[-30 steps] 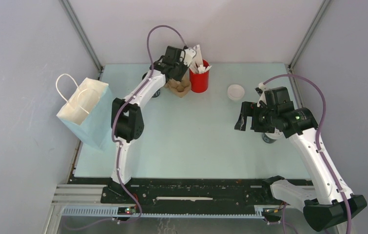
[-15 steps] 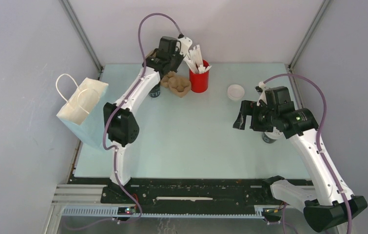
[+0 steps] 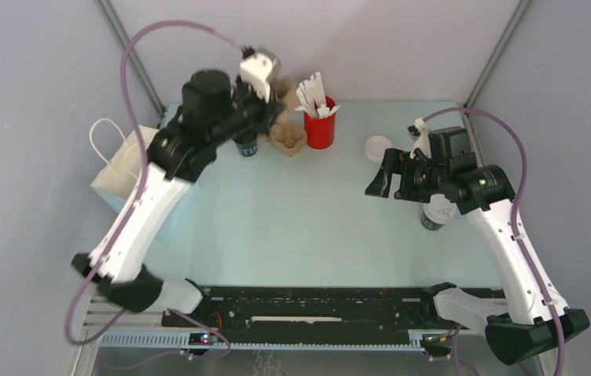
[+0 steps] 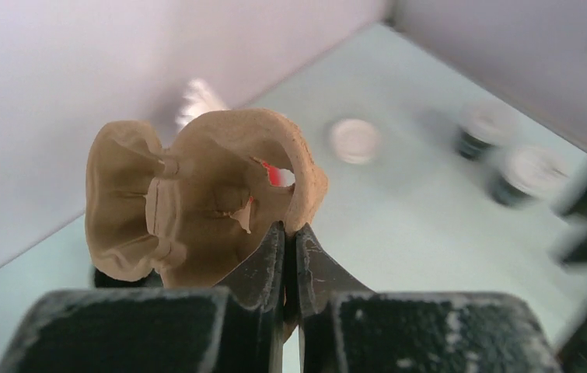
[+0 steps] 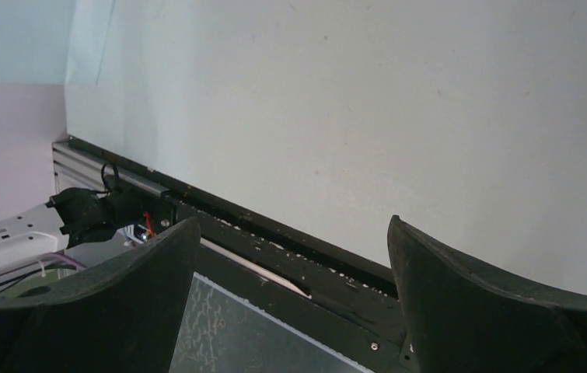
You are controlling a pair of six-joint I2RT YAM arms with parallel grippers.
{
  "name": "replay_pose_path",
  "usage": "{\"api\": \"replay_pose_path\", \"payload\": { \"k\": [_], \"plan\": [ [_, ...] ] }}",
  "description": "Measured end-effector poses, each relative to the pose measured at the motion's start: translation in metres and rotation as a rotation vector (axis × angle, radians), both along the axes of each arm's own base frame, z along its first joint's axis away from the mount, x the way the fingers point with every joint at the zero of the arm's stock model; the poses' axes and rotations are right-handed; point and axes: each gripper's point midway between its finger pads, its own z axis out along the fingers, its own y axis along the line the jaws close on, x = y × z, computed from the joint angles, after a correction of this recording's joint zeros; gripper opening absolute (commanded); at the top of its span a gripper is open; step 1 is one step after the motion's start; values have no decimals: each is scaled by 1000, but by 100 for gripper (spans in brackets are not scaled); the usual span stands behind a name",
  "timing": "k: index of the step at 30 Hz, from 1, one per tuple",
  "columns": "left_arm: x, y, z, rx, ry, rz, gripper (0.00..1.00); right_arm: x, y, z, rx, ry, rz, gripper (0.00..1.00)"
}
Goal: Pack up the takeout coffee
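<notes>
On the table [image 3: 315, 227], at its right side, one coffee [image 3: 438, 210] stands under the right arm, a dark paper cup with a round white lid. The left wrist view shows two lidded cups [image 4: 523, 171] in that area, both blurred, so I cannot tell which is which. One loose white lid [image 3: 378, 146] lies flat just beyond them, apart from both. One lidless dark cup [image 3: 246, 146] stands at the far left, partly hidden by the left arm. One red holder [image 3: 320, 125], a smooth cylinder, stands at the far edge, full of thin white sticks [image 3: 311, 92]. One light blue paper bag [image 3: 116, 172] with a loop handle stands off the left edge, the left arm crossing in front of it.

The left gripper [image 4: 290, 229] pinches the rim of one brown carrier [image 4: 197, 194], moulded pulp, rough and rounded, held up beside the holder. The right gripper [image 5: 294, 256] is spread wide, holding nothing, above bare table.
</notes>
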Motion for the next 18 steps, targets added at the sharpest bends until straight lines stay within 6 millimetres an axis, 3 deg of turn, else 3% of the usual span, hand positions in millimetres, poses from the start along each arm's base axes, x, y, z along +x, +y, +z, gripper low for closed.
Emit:
{"api": "replay_pose_path", "payload": {
  "k": [2,4,7,10,13,18],
  "plan": [
    [-51,-14,4,-16,-14,-112,0,-1,2,8,10,-15,23,99],
    [-100,-27,-12,20,-14,-231,0,-2,3,17,11,-37,50,99],
    [-162,-37,-65,169,-36,-382,0,-2,4,43,3,-131,110,95],
    [-212,-35,-123,337,-73,-539,0,-6,7,70,-5,-258,190,87],
    [-241,-26,-148,435,-148,-641,0,-24,20,94,16,-416,333,92],
    [-272,-24,-145,464,-287,-755,0,-62,55,121,83,-585,566,95]
  ]
}}
